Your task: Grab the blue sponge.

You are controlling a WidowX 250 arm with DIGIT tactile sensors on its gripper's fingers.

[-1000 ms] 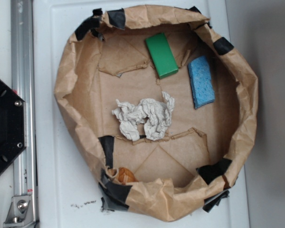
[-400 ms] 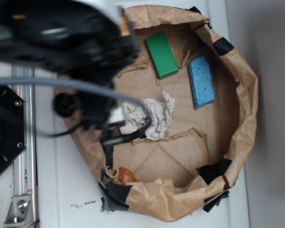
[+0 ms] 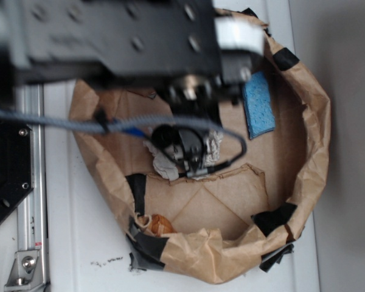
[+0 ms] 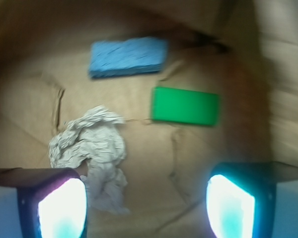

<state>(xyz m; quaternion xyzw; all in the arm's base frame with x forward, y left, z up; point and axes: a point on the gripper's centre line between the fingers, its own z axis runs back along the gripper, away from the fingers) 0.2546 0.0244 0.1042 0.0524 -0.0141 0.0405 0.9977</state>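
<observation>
We see the white table (image 3: 79, 243) carrying a big round basin of crumpled brown paper (image 3: 310, 152), its rim patched with strips of black tape (image 3: 274, 217). Over the far and left part of the exterior view hangs the black robot arm (image 3: 109, 36), blurred and large, with a grey cable (image 3: 48, 120) running across from the left edge; it covers much of the basin's floor there. At the left edge of the table stands a metal rail (image 3: 31, 182) with a black plate (image 3: 3, 164) beside it. In the wrist view the pincer (image 4: 146, 208) shows as two pale glowing fingers (image 4: 62, 208) at the bottom corners, set wide apart with only the paper floor and part of the white paper wad between them. Inside the basin, the crumpled white paper wad (image 4: 92, 148) lies near the left finger in the wrist view, and in the exterior view only its edges peek out from under the arm. The green block (image 4: 185, 105) lies flat on the floor beyond the wad in the wrist view; in the exterior view we cannot find it beneath the arm. The blue sponge (image 3: 258, 104) lies flat at the right side of the basin close to its wall in the exterior view, its far end just beside the arm's edge; in the wrist view it sits farthest from the fingers, apart from the green block and well apart from the pincer. A small orange thing (image 3: 159, 225) sits by the near-left rim; we cannot tell what it is.
</observation>
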